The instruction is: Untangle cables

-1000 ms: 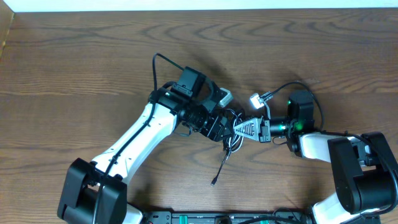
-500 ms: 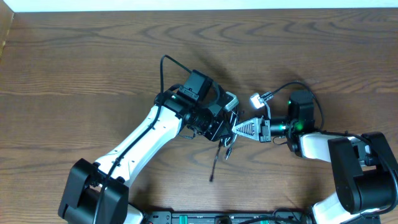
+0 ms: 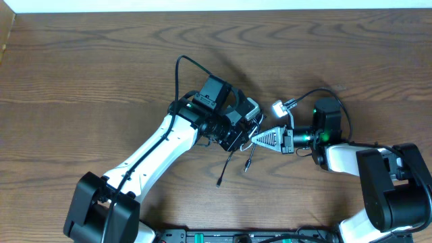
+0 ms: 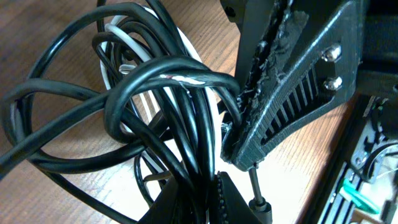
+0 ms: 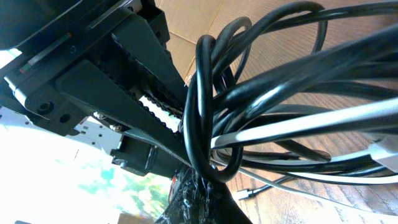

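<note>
The left gripper is clenched on loops of the black cable, and the right gripper pinches the same bundle. The tangle, with the white cable threaded through it, sits between both tips near the middle of the table.

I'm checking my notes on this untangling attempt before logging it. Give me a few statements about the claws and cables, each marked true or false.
1. The left claw and right claw are both shut on strands of the black cable. True.
2. A white cable runs among the black loops. True.
3. The tangle lies at the far left edge of the table. False: it is held between the two claws, near the table's middle.
4. Every cable end is tucked inside the tangle. False: a plug end trails free on the wood, toward the near edge.
</note>
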Action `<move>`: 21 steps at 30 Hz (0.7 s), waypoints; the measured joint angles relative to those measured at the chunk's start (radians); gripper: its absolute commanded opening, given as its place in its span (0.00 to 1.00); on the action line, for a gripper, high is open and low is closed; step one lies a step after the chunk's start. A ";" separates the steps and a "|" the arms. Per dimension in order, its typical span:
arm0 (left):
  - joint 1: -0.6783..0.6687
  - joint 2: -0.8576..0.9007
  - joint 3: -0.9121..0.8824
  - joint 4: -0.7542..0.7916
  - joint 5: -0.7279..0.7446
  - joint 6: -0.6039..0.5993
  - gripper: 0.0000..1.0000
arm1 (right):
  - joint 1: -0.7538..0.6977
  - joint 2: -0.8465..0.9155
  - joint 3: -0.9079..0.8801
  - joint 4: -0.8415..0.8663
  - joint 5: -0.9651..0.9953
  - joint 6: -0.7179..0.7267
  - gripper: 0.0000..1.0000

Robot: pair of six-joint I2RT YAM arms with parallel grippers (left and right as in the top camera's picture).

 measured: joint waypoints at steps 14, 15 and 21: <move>0.048 0.000 0.000 0.003 0.001 0.051 0.07 | 0.000 0.000 0.000 -0.008 0.015 -0.018 0.01; 0.049 0.000 0.000 0.003 0.002 0.054 0.07 | 0.000 0.000 0.000 -0.010 0.015 -0.023 0.01; 0.049 0.000 0.000 0.003 0.002 0.073 0.07 | 0.000 0.000 0.000 -0.011 0.015 -0.032 0.01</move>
